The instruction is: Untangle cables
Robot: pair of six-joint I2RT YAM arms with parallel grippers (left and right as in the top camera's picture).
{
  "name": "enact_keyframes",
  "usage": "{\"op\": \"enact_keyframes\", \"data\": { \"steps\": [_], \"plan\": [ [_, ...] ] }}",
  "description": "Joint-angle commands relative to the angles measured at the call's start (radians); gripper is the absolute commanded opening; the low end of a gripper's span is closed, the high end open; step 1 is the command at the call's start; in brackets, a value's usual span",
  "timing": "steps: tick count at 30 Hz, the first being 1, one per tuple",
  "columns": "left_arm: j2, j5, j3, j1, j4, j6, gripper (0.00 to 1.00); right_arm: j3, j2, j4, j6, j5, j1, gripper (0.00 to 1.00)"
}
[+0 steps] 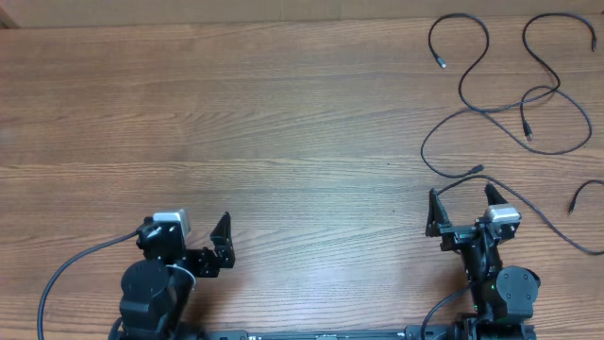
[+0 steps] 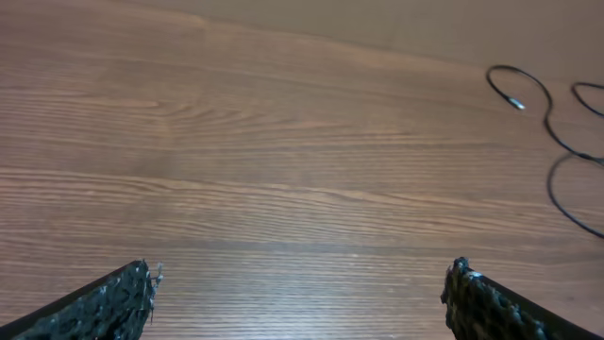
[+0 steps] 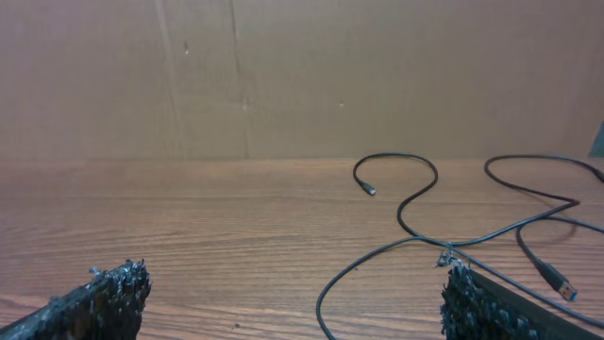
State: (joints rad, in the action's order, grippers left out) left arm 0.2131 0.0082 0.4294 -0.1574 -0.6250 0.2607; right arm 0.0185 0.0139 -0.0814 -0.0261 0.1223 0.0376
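Note:
Several thin black cables (image 1: pixel 522 102) lie in loose crossing loops at the table's far right, with small plug ends such as one (image 1: pixel 441 62) near the back. My right gripper (image 1: pixel 463 200) is open just in front of them, and one plug (image 1: pixel 479 170) lies a little beyond its fingertips. In the right wrist view a cable (image 3: pixel 373 256) curves across the wood between the open right gripper (image 3: pixel 294 279) jaws, passing close to the right finger (image 3: pixel 472 302). My left gripper (image 1: pixel 186 225) stands open over bare wood at the near left; its view shows the gripper (image 2: pixel 300 279) empty and cables (image 2: pixel 550 123) far off at the right.
The table (image 1: pixel 283 123) is wood-grained. A brown cardboard wall (image 3: pixel 283 76) stands along its far edge. A thick black arm cable (image 1: pixel 57 274) loops beside the left arm's base at the near left.

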Motion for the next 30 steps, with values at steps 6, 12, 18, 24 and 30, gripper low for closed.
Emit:
{"op": "enact_keyframes", "data": {
  "steps": [6,12,18,24,30],
  "plan": [
    [-0.139,-0.002,-0.105,0.067,0.102,-0.108,0.99,-0.010,-0.011,0.005,-0.002,-0.014,-0.005,1.00],
    [-0.187,-0.072,-0.160,0.084,0.170,-0.096,0.99,-0.010,-0.011,0.005,-0.002,-0.014,-0.005,1.00],
    [-0.210,-0.148,-0.212,0.117,0.257,-0.049,1.00,-0.010,-0.011,0.005,-0.002,-0.013,-0.005,1.00],
    [-0.211,-0.173,-0.272,0.142,0.337,-0.047,1.00,-0.010,-0.011,0.005,-0.002,-0.014,-0.005,1.00],
    [-0.211,-0.172,-0.363,0.150,0.453,-0.047,1.00,-0.010,-0.011,0.005,-0.002,-0.013,-0.005,1.00]
  ]
}}
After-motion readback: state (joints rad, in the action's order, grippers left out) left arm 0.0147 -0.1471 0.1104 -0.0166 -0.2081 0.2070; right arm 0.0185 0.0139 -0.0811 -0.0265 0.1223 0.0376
